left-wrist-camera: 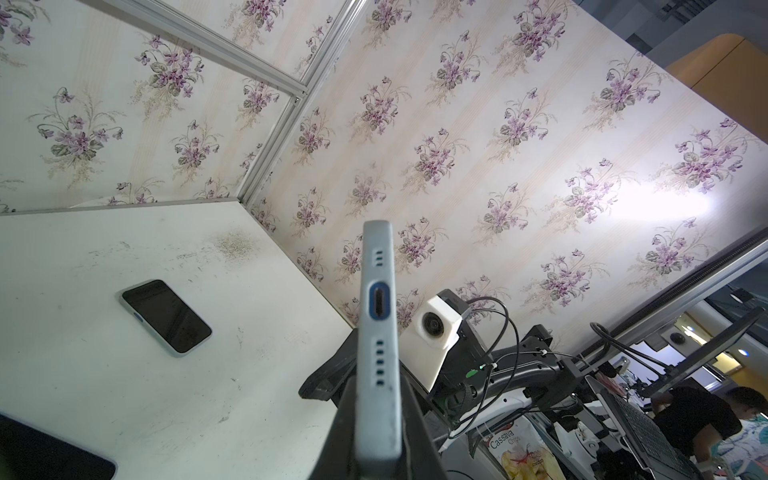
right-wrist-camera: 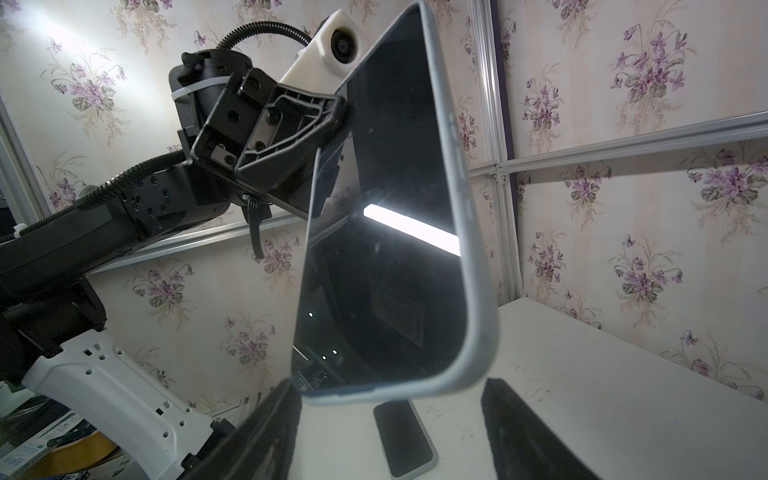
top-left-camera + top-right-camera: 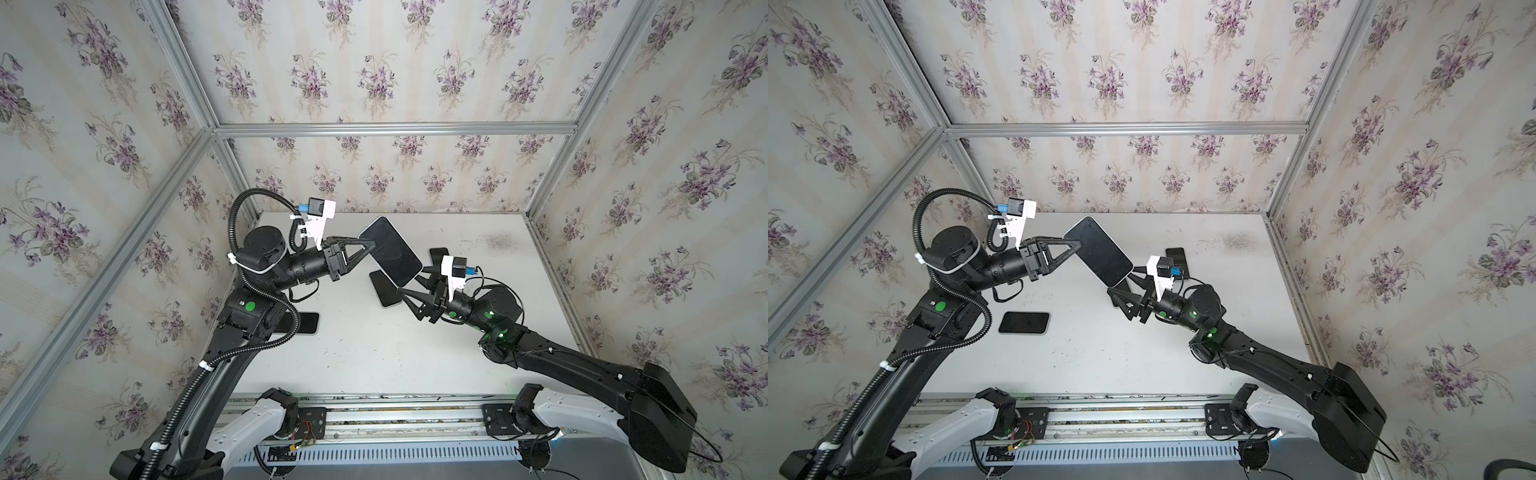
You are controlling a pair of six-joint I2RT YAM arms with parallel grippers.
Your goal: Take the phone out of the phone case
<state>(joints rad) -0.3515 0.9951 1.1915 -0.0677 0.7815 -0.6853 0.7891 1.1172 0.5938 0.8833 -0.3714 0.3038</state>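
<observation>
A phone with a dark screen point(image 2: 386, 249) sits in a pale grey-blue phone case point(image 2: 473, 291) and is held up in the air over the middle of the table. It shows in both top views, the phone point(image 3: 390, 251) point(image 3: 1098, 251) tilted. My left gripper point(image 3: 368, 245) point(image 3: 1073, 245) point(image 1: 376, 415) is shut on the case's far-left end. The case's port edge point(image 1: 378, 332) faces the left wrist camera. My right gripper point(image 3: 409, 286) point(image 3: 1121, 286) point(image 2: 388, 386) is open, its fingers point(image 2: 266, 432) standing either side of the case's near-right end.
Other phones lie flat on the white table point(image 3: 374, 353): one below the raised phone point(image 3: 384, 291) point(image 2: 405, 440), a black one at the right rear point(image 3: 438, 253) point(image 3: 1177, 257), and one at the left point(image 3: 1024, 323). Wallpapered walls close in three sides.
</observation>
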